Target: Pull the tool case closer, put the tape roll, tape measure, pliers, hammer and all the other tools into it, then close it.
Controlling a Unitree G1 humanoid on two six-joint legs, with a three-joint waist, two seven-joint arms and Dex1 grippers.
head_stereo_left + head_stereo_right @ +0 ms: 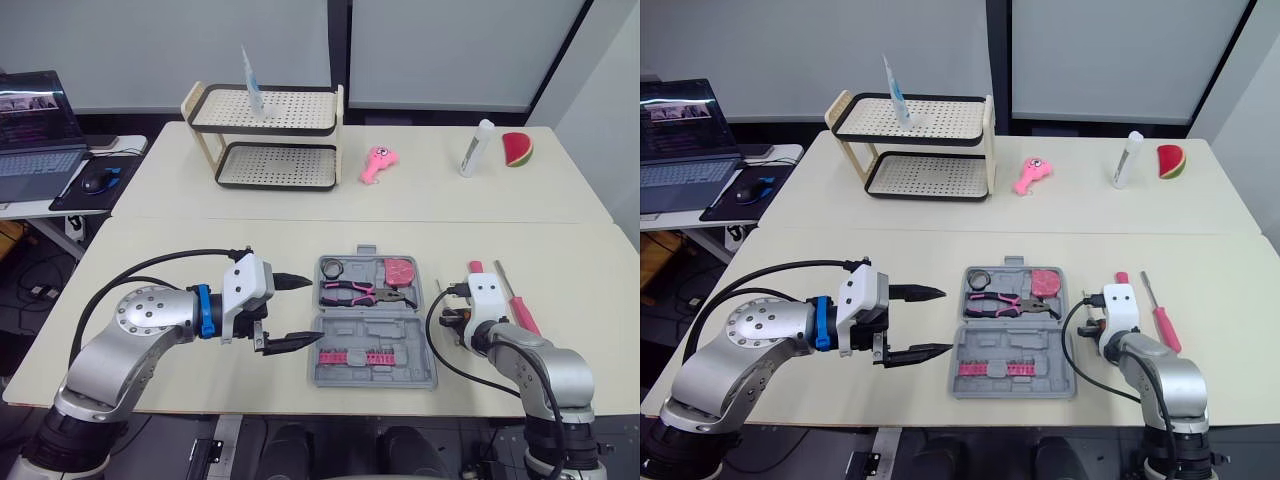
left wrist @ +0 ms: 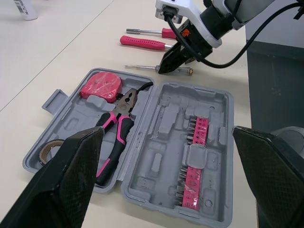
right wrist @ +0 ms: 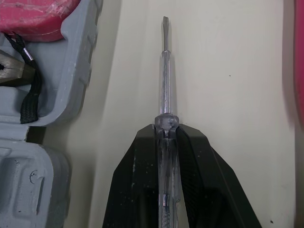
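Right end effector (image 3: pixel 165 132) seemingly clamps clear screwdriver (image 3: pixel 165 80) on beige table (image 3: pixel 228 71).

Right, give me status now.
Left gripper open, left of tool case. Right gripper shut on clear screwdriver. Case open; pink screwdriver and hammer outside it. Nothing in the way.

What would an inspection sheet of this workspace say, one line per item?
Surface: cream table, seam across the middle.
Job's things: tool case open, holding tape roll, pliers, tape measure, bit set; pink screwdriver and hammer on the table to its right.
Clutter: two-tier rack with a tube, pink toy, white bottle, watermelon slice, all far side.
Grippers: left gripper jaws open, left of the case; right gripper jaws shut on clear screwdriver.
Cables: left arm cable and right arm cable, black loops.
Surroundings: laptop, mouse on side desk.
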